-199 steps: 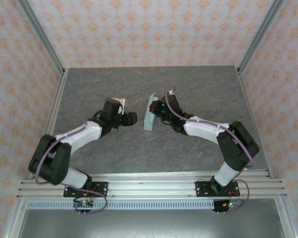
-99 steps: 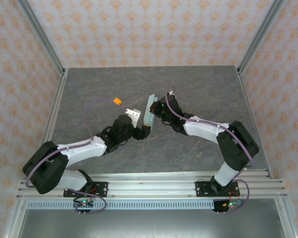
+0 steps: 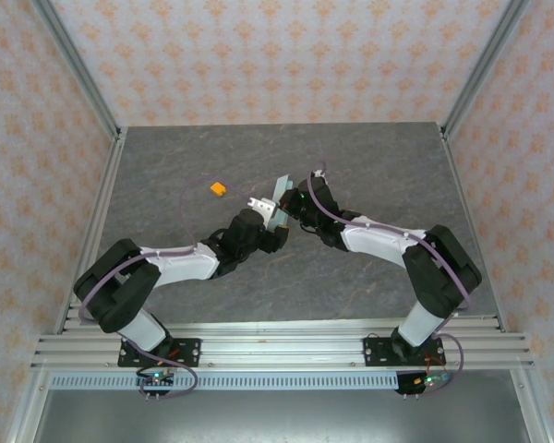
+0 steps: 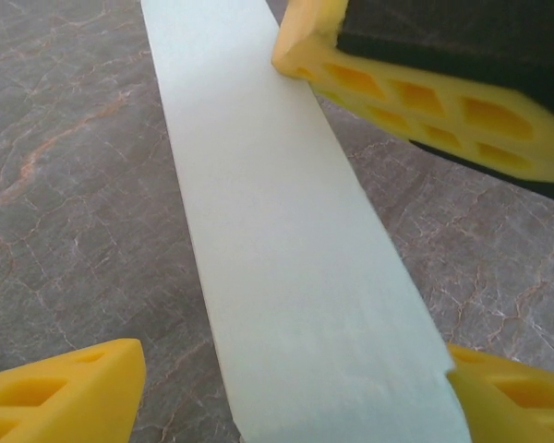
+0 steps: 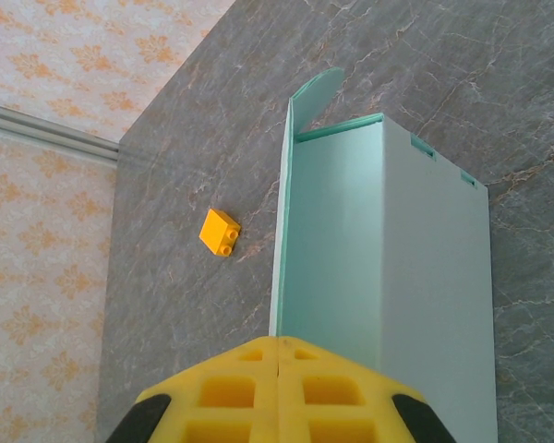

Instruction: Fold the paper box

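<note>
**Light card held up at mid-table, open room all round**

The grey table (image 3: 388,161) offers wide bare surface on every side. Its limits are the patterned walls (image 3: 286,55) at the back and sides, well apart from the work. Both arms meet near the middle, so the tight spot is between them rather than at any edge.

The paper box (image 3: 279,194) is there, lifted and tilted off the surface. It is thin mint card, partly formed: a broad panel, a side wall, and a rounded flap at the far end in the right wrist view. I judge it very light, springy and easy to crease or crush, and likely to flex away from a push unless backed. The best hold looks to be on a flat panel close to a fold line, not on a loose flap or the slotted edge.

The right gripper (image 5: 277,369) is closed flat on the near edge of the box wall. The left gripper (image 4: 295,378) is spread wide, its fingers on either side of a long card strip and not squeezing it.

The small orange block (image 5: 220,232) lies to one side, apart from the box.
</note>
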Tool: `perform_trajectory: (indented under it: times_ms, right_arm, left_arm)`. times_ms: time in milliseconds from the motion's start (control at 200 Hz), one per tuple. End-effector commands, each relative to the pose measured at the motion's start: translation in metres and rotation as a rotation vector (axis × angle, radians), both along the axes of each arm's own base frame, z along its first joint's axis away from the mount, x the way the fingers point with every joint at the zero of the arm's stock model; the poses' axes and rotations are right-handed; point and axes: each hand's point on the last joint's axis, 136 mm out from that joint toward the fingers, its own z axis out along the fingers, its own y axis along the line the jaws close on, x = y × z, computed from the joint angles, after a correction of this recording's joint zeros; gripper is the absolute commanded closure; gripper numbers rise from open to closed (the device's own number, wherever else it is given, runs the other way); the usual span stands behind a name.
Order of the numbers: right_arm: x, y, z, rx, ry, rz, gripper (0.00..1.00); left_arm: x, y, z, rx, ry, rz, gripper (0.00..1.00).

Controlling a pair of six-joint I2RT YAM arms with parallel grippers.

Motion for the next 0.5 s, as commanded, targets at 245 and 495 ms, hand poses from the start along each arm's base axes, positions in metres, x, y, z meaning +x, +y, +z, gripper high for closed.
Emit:
perform_trajectory:
  times_ms: [245, 495]
  right_arm:
    - [-0.005, -0.010, -0.014, -0.063, 0.040, -0.021, 1.00]
    - [-0.007, -0.019, 0.015, -0.080, -0.026, -0.026, 0.85]
  left_arm:
    - [0.015, -0.011, 0.010, -0.026, -0.081, -0.001, 0.43]
    - [0.011, -0.005, 0.007, 0.020, -0.095, -0.022, 0.58]
